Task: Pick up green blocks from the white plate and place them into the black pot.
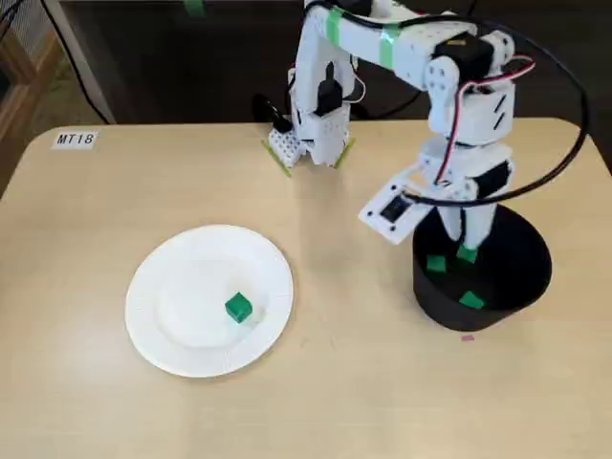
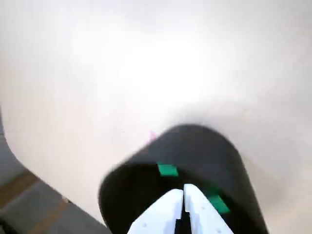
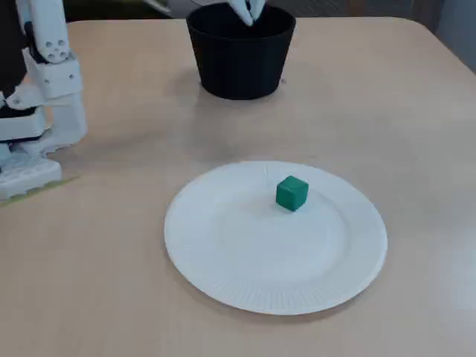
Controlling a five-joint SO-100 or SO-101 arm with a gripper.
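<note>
Pale wooden surface (image 1: 96, 239) under me, rounded corners, a label (image 1: 75, 140) reading MT18 at one corner in a fixed view, dark room past the far edge. My arm (image 1: 402, 43), white with green tape bands, arches from its base and points down at a slant. My hand (image 2: 183, 192) hangs in the mouth of the black pot (image 1: 521, 263), fingers together, nothing seen between them. Green blocks (image 1: 470, 299) lie inside the pot. One green block (image 1: 238, 307) sits on the white plate (image 1: 167, 287), well apart.
</note>
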